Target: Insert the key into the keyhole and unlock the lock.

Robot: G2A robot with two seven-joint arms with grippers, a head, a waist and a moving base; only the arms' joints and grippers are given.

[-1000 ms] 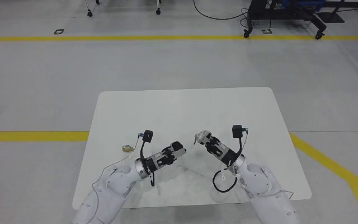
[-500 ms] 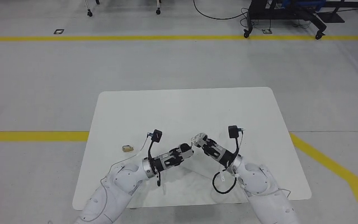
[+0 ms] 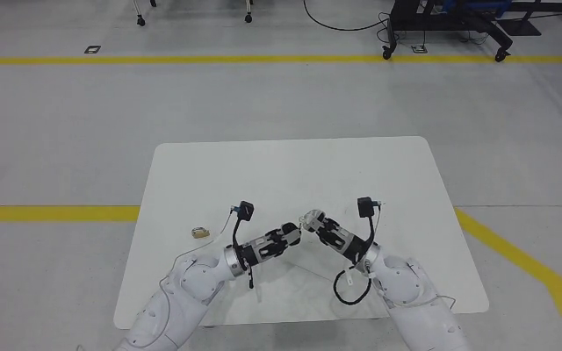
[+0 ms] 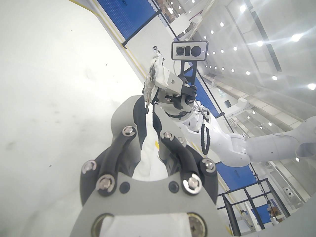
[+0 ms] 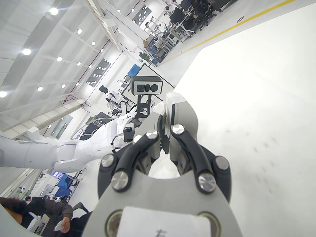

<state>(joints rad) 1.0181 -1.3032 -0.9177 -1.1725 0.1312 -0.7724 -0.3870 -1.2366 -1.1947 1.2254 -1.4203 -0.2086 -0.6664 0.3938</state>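
A flat silvery key (image 4: 148, 88) is clamped between the white-padded fingers of my right gripper (image 3: 309, 218), held above the white table (image 3: 351, 167) near its front middle. In the right wrist view the key (image 5: 167, 122) shows edge-on inside the shut right gripper (image 5: 167, 109). My left gripper (image 3: 292, 231) points at it from the left, and in the left wrist view the left gripper (image 4: 147, 110) has its tip right at the key's lower end. A small brass lock (image 3: 200, 232) lies on the table to the left, apart from both grippers.
The table's far half and right side are bare. A thin cable from the left arm hangs close to the lock. Yellow floor lines run beyond the table, and carts stand far behind it.
The left gripper has swung right, away from the lock, until it meets the right gripper. The right gripper shifted slightly left with the key. Little moved in the last half second.
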